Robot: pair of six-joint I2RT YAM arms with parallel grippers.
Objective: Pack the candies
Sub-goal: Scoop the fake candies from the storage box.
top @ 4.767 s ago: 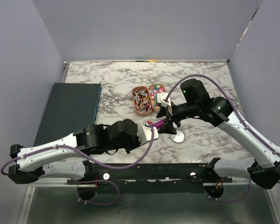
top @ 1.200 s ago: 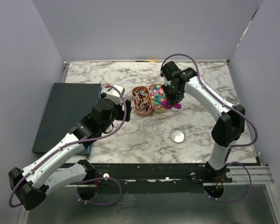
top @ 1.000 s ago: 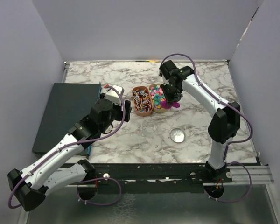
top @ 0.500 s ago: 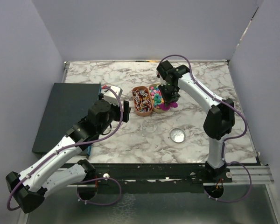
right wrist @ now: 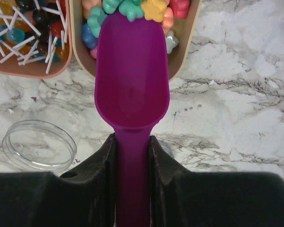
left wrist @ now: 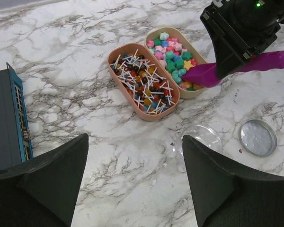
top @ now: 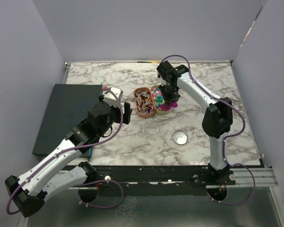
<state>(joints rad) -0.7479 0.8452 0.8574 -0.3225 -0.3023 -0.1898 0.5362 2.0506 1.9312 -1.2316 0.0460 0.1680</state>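
Candies [right wrist: 154, 9] touch the tip of the scoop [right wrist: 131, 80] right jaws pinch; left jaws spread

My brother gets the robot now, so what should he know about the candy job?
Left end effector: open, empty, hovering over the table.
Right end effector: shut on the scoop, its tip among the candies in their tray; bowl empty.
Empty jar, lid off beside it.
Done: nothing packed yet.
To do: scoop candies into the jar, likely lid it.
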